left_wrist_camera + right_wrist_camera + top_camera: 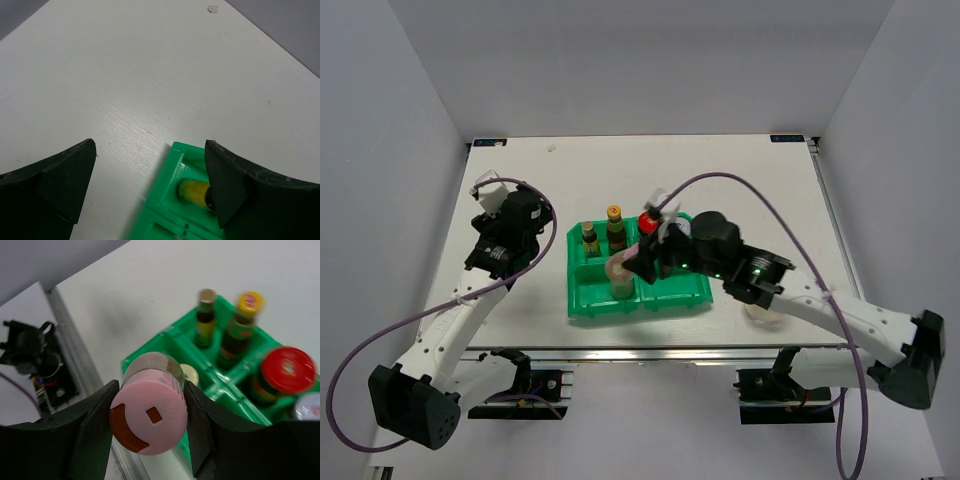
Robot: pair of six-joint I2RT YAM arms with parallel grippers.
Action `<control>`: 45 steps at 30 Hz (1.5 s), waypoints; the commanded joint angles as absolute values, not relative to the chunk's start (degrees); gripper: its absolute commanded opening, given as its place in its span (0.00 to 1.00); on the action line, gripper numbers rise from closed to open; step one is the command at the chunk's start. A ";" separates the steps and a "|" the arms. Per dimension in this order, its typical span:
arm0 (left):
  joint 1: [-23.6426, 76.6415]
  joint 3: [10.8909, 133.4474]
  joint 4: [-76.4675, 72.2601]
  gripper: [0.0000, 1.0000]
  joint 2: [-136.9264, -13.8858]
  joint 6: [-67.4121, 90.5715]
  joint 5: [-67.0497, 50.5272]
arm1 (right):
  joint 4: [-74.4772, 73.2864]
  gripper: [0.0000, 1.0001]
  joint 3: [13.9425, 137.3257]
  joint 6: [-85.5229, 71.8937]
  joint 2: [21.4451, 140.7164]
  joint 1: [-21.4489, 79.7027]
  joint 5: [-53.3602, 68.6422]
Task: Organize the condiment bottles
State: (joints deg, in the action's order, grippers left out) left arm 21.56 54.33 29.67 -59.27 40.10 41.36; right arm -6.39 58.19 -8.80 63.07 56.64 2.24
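Bright, even light, soft shadows; the yellow-capped bottle looks slightly blurred.

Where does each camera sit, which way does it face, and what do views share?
Top external: above and behind, looking down at the table; left arm and right arm show.
Left wrist: looks down past the open left pincer at the green tray corner.
Right wrist: looks past the right pincer, shut on the pink-capped bottle, toward the tray.
Shared: all three see the tray.

No readable text, print on red lid blurred
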 commanded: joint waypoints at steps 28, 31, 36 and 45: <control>15.12 51.42 27.43 0.98 -59.85 41.05 36.65 | -10.20 0.25 81.56 0.53 105.73 68.73 -12.91; 14.85 51.24 27.60 0.98 -60.29 40.87 36.21 | -10.28 0.29 81.65 0.53 107.22 68.73 -13.10; 14.77 51.24 27.42 0.98 -60.56 40.69 35.77 | -9.49 0.44 81.39 0.44 108.11 68.73 -12.66; 14.59 51.50 27.77 0.98 -61.52 40.34 35.95 | -9.40 0.72 80.33 -1.41 105.74 68.73 -13.62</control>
State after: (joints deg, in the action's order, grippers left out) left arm 14.94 51.81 28.23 -61.54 40.93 36.16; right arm -10.31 79.83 -0.64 108.27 68.42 -12.56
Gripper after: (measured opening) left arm 0.982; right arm 0.716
